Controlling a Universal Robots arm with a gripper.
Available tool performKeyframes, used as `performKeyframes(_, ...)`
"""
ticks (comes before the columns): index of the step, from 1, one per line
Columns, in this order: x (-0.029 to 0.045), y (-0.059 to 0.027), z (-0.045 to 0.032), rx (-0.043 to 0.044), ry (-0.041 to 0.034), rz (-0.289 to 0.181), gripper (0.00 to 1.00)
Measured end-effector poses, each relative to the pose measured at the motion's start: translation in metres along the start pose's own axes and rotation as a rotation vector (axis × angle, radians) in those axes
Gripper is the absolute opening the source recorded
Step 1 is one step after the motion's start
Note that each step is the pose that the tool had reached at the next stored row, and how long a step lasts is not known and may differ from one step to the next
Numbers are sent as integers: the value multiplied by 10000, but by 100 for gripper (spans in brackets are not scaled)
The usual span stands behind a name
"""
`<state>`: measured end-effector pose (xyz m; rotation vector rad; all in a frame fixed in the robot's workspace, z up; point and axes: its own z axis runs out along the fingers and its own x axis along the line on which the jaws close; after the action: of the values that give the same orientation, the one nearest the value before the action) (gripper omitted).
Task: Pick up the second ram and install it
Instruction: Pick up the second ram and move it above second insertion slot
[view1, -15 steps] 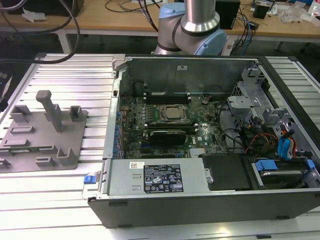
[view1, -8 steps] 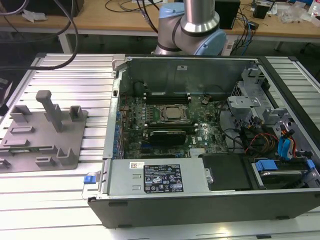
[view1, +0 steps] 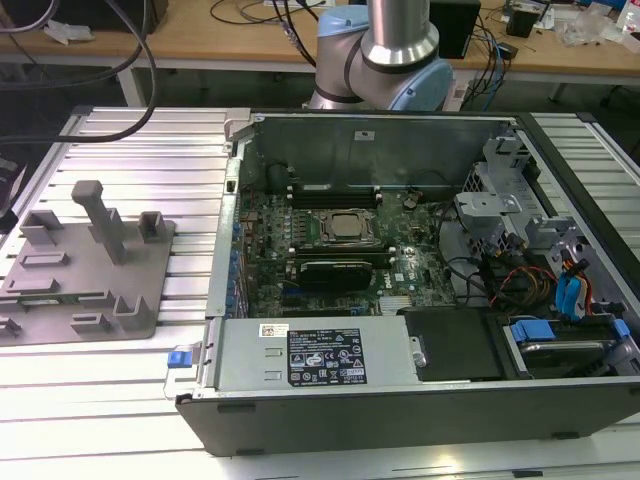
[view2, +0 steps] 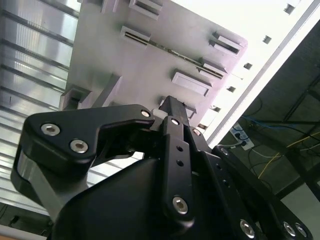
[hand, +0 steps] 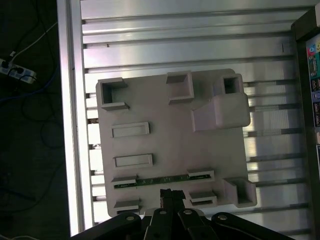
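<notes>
Black links of my claw (hand: 170, 191) crowd the foreground in both wrist views. Fingers are pinched together, narrow gap at most, nothing held between them. Past the tips is a grey holder plate (hand: 170, 140) lying flat on the slatted aluminium surface (hand: 185, 30). On that plate sits the second ram (hand: 162, 180), standing on edge with each end in a small slotted bracket (hand: 125, 179) and its green edge showing between the two. In the first wrist view my tips line up near the stick's middle but clear of it, no contact. In the second wrist view the same stick reads as a thin strip across the plate, well apart from my fingertip (view2: 175, 105). The plate also carries square cups, flat rectangular pockets and one tall post (view1: 97, 212). In the exterior view the plate is on the exterior view's left, just beside the open computer case (view1: 370, 140), both on the same surface. Inside the case are the motherboard (view1: 270, 215), a silver processor (view1: 345, 228) near its middle and a black expansion card (view1: 335, 270) just beside it. A power supply box (view1: 250, 360) runs along the near wall. My arm (view1: 395, 50) rises behind the case's far wall.
</notes>
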<state>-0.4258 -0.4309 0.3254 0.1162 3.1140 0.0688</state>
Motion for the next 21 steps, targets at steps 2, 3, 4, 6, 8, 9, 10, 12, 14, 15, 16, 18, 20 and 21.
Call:
performKeyframes(2,0,0,0,0,1,0,8)
performKeyframes(3,0,0,1,0,0,0,8)
performKeyframes(4,0,0,1,0,0,0,8)
performKeyframes(6,-1,0,2,-1,-1,-8,8)
performKeyframes(8,0,0,1,-5,11,-229,8)
performKeyframes(9,0,0,2,-11,21,-463,8)
performKeyframes(10,-1,0,2,-21,39,-886,8)
performKeyframes(12,-1,0,2,-27,53,-1187,8)
performKeyframes(14,0,0,4,-47,92,-2048,8)
performKeyframes(15,0,0,5,-59,118,-2615,8)
performKeyframes(16,0,0,5,-62,126,-2794,8)
performKeyframes(18,0,0,6,-70,151,-3365,8)
performKeyframes(20,0,0,6,-75,168,-3725,8)
performKeyframes(21,-1,0,6,-79,180,-3985,8)
